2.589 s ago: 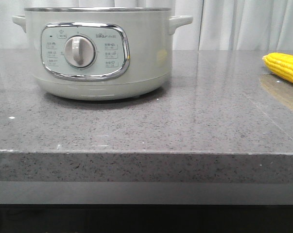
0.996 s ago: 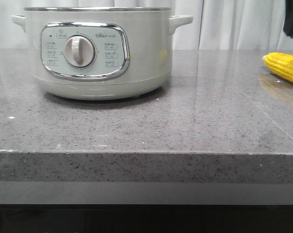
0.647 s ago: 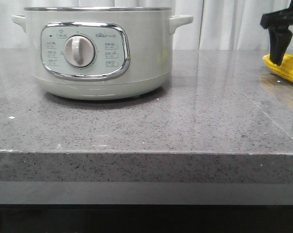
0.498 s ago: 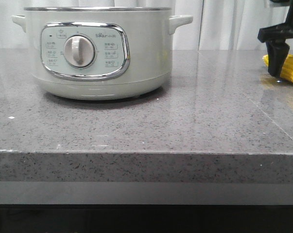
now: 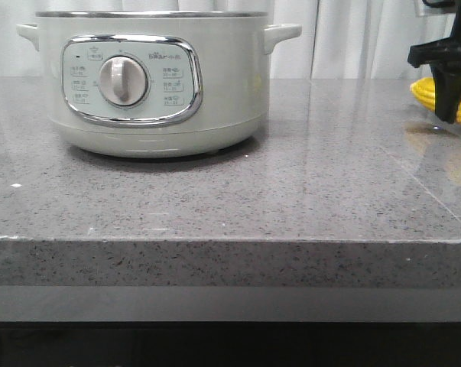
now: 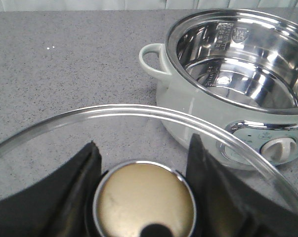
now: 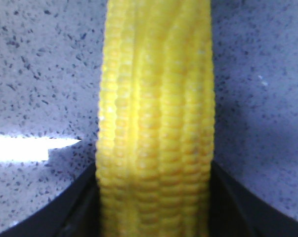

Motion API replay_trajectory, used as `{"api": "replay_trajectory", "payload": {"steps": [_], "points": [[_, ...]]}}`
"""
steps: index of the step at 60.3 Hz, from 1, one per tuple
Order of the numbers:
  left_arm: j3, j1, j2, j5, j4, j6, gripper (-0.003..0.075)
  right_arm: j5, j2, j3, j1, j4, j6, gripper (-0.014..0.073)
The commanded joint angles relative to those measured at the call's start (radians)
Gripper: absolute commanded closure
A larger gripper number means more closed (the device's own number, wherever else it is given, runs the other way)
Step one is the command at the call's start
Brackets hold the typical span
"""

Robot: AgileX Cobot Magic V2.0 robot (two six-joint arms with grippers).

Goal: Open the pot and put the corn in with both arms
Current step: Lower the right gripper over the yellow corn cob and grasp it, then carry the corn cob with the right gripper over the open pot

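The pot (image 5: 154, 84) stands at the back left of the counter, its dial facing me. In the left wrist view the pot (image 6: 188, 103) is open and its steel inside is bare. My left gripper (image 6: 143, 143) is shut on the round brass-coloured knob (image 6: 145, 200) of the glass lid (image 6: 139, 111) and holds it beside the pot. It is out of the front view. My right gripper (image 5: 449, 95) is at the far right, shut on the yellow corn (image 5: 425, 93). Its fingers press both sides of the cob (image 7: 156, 98).
The grey speckled counter (image 5: 291, 191) runs to a front edge (image 5: 230, 241) close to the camera. White curtains (image 5: 352, 38) hang behind. A bright reflection (image 7: 30, 148) lies on the counter next to the corn.
My right gripper came down into view at the far right and closed round the corn. The corn now sits a little higher. The pot has not moved.
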Motion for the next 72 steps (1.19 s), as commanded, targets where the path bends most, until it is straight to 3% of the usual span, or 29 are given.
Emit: {"api": "replay_trajectory", "payload": {"steps": [1, 17, 45, 57, 72], "points": [[-0.036, 0.002, -0.007, -0.142, -0.004, -0.006, 0.0426, 0.002, -0.101, -0.04, -0.008, -0.019, -0.01, 0.0302], [-0.036, 0.002, -0.007, -0.142, -0.004, -0.006, 0.0426, 0.014, -0.244, -0.04, 0.021, 0.058, -0.04, 0.0302], [-0.036, 0.002, -0.007, -0.142, -0.004, -0.006, 0.0426, -0.001, -0.465, -0.04, 0.245, 0.171, -0.087, 0.0302], [-0.036, 0.002, -0.007, -0.142, -0.004, -0.006, 0.0426, -0.093, -0.462, -0.04, 0.328, 0.303, -0.149, 0.0302], [-0.036, 0.002, -0.007, -0.142, -0.004, -0.006, 0.0426, -0.313, -0.431, -0.04, 0.433, 0.438, -0.211, 0.0302]]}}
